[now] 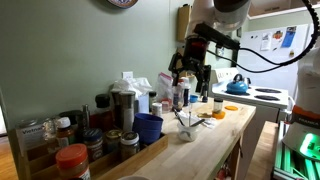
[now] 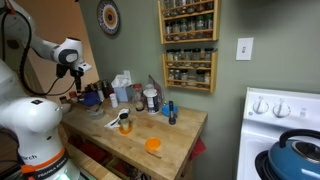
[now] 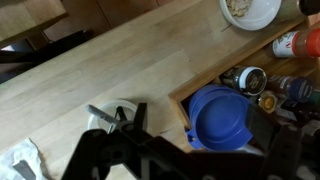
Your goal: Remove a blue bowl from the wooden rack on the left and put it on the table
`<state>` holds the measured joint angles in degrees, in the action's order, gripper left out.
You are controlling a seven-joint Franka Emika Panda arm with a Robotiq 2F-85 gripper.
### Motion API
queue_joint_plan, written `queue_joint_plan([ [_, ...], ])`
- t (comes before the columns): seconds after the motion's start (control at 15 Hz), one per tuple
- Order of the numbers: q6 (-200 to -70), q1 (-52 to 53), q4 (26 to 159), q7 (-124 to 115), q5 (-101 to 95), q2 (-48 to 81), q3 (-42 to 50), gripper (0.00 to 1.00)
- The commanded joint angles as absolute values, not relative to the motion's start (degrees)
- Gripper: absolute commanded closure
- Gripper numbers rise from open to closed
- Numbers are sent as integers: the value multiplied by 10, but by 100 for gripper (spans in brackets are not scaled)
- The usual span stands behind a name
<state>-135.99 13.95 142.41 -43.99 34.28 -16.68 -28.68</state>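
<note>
The blue bowl sits in the wooden rack next to some jars, at the edge of the table. The gripper hangs high over the table. Its fingers are wide apart, and it seems to hold nothing.

Your blue bowl, deep, round, royal blue, upright with mouth up, sitting inside the end of the wooden rack, rack lying along the wall-side edge of the table, pale smooth wood
</note>
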Motion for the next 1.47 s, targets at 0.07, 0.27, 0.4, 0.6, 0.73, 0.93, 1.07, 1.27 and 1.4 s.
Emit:
queue_joint_plan([
  [0.07,-1481,173,1403,-550,334,-55,-300,0],
  [0.27,-1551,185,1383,-595,295,21,-288,0],
  [0.4,-1573,193,1368,-613,271,62,-273,1],
  [0.6,-1587,209,1344,-627,251,109,-251,30],
  [0.73,-1593,216,1329,-626,251,130,-239,48],
  [0.93,-1589,223,1315,-618,252,136,-227,70],
  [1.07,-1572,222,1309,-610,249,127,-223,85],
  [1.27,-1503,214,1301,-581,233,107,-221,100],
  [1.4,-1475,210,1297,-558,237,99,-222,99],
])
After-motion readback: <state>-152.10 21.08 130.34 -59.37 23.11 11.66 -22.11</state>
